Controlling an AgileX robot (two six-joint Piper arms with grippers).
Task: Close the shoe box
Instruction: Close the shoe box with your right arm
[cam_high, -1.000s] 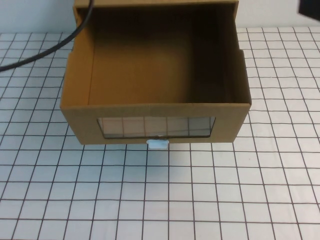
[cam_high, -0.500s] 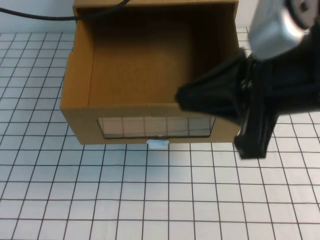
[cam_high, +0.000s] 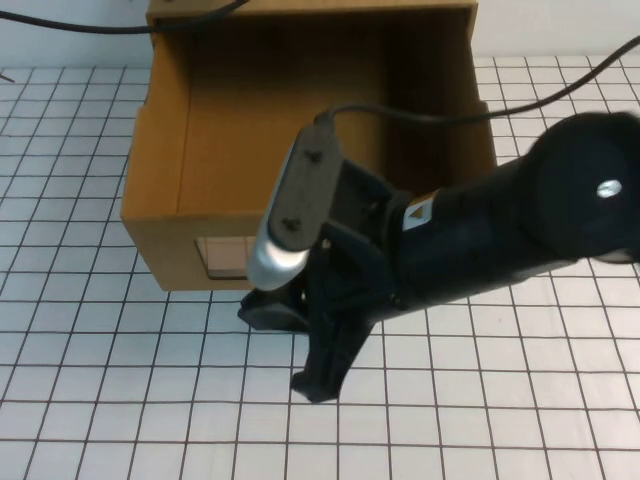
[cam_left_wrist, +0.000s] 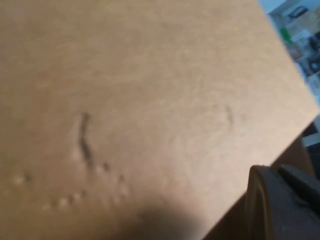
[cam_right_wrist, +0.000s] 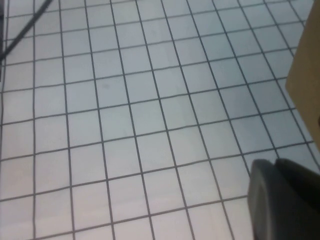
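Right gripper (cam_high: 300, 345) blocking shoe box (cam_high: 160, 180) front, gridded table (cam_high: 120, 400) open leftward

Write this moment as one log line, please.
shoe box: open | right gripper: low before box front | left gripper: against cardboard | table: grid

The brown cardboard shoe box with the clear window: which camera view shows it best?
The high view: the brown cardboard shoe box shows its open inside and part of its front, with the right end effector before it. The left wrist view shows only plain cardboard beside the left end effector. The right wrist view catches one edge.
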